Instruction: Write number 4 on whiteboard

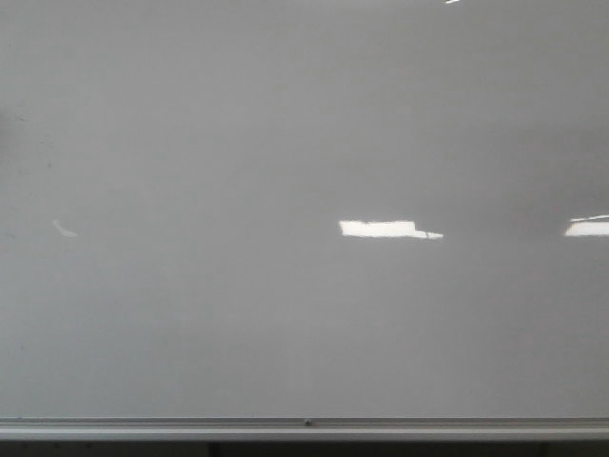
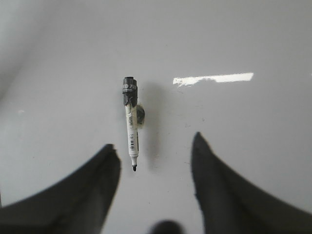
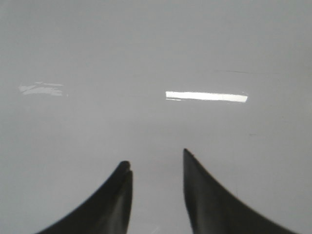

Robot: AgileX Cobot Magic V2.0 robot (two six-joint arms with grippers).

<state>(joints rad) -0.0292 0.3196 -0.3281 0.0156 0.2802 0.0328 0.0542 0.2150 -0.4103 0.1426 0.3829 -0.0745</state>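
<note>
The whiteboard (image 1: 285, 143) is a large glossy grey-white board that fills the front view, with an aluminium rail (image 1: 304, 426) along its lower edge. No number 4 shows on it. Neither arm shows in the front view. In the left wrist view a white marker (image 2: 131, 127) with a black end cap and a bare black tip sits on the board surface (image 2: 234, 39), just beyond the open, empty left gripper (image 2: 153, 146). In the right wrist view the right gripper (image 3: 156, 158) is open and empty over bare board (image 3: 146, 48).
Bright rectangular light reflections lie on the board (image 1: 385, 228), (image 1: 587, 227). A small dark round piece (image 2: 140, 115) sits beside the marker's barrel.
</note>
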